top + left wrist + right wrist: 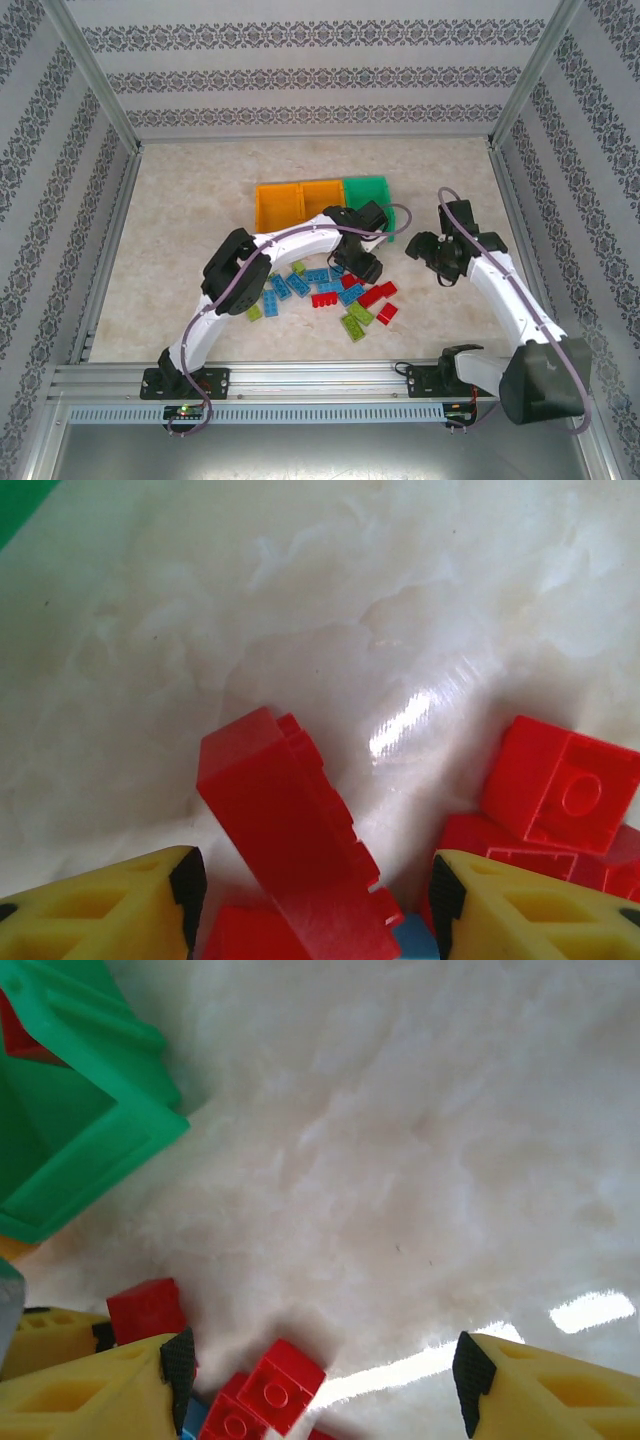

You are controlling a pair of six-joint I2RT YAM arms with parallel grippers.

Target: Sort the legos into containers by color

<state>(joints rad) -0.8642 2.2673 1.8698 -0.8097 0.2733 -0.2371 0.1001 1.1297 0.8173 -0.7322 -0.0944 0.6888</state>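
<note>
Sitting between the open fingers of the left pincer (314, 888) is a red lego (283, 820), tipped up on the counter (400, 600); its long side slants across the gap; the right pincer (322, 1365), open and empty, is farther away.
</note>
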